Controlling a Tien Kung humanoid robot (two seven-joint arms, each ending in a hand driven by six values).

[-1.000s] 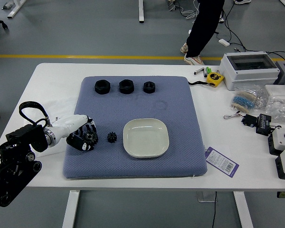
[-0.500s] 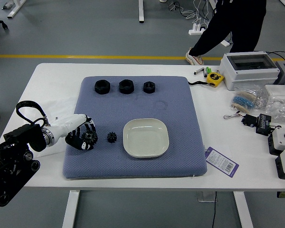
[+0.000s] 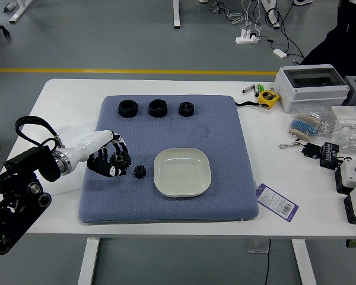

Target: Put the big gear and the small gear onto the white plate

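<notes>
Evidently: big gear in grip, shifting toward the plate

The left hand (image 3: 99,161) held the big gear (image 3: 120,160) at its fingertips, fingers curled in on it. Compared with the preceding frames, hand and gear had shifted together toward the picture's right and slightly up, which suggested the grasp was carrying the load and a lift had begun. Whether the gear was fully clear of the blue-grey mat (image 3: 225,127) could not be told from this view.

The small gear (image 3: 140,171) had not moved. It lay on the mat between the held gear and the white plate (image 3: 182,172), just beside the held one. The plate carried neither gear, so both placements remained to be done.

Judgement: the pick-up stage was ending and the transfer starting. The next move called for enough height to pass over the small gear and the plate's rim, then a low release toward one side, leaving room for the second piece. Main risk: a low path knocking the small gear, or the big one slipping from a fingertip hold.

Also noted: at the far side, the person (image 3: 335,44) had moved toward the picture's right edge, touching none of the task's pieces.
</notes>
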